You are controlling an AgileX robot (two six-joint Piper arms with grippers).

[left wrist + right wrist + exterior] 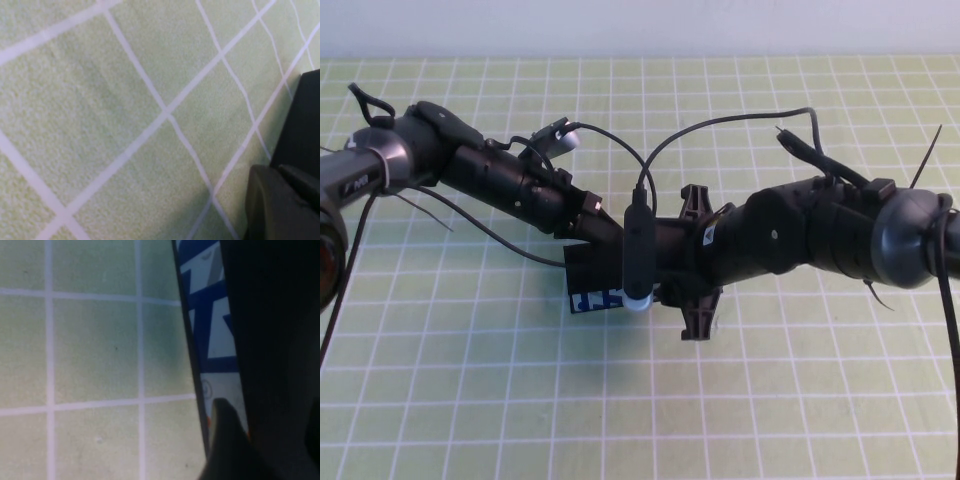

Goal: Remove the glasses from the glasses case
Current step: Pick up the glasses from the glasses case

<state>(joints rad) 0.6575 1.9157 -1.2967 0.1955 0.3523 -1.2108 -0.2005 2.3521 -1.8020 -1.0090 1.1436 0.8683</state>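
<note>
The glasses case (pixel 588 272) is a black box lying at the table's middle, mostly covered by both arms. Its light-blue front with dark-blue print (pixel 595 298) faces me. My left gripper (pixel 586 218) reaches in from the left and is at the case's far left corner. In the left wrist view the case's black edge (pixel 306 120) lies next to that gripper (pixel 280 207). My right gripper (pixel 655 268) reaches in from the right, over the case. In the right wrist view it (pixel 227 445) rests against the case's printed front (pixel 212 325). The glasses are hidden.
A light-green mat with a white grid (pixel 470 380) covers the table. The right arm's wrist camera (pixel 638 250) and its cable hang over the case. Loose cables (pixel 720 125) arc above both arms. The mat is bare in front of and behind the arms.
</note>
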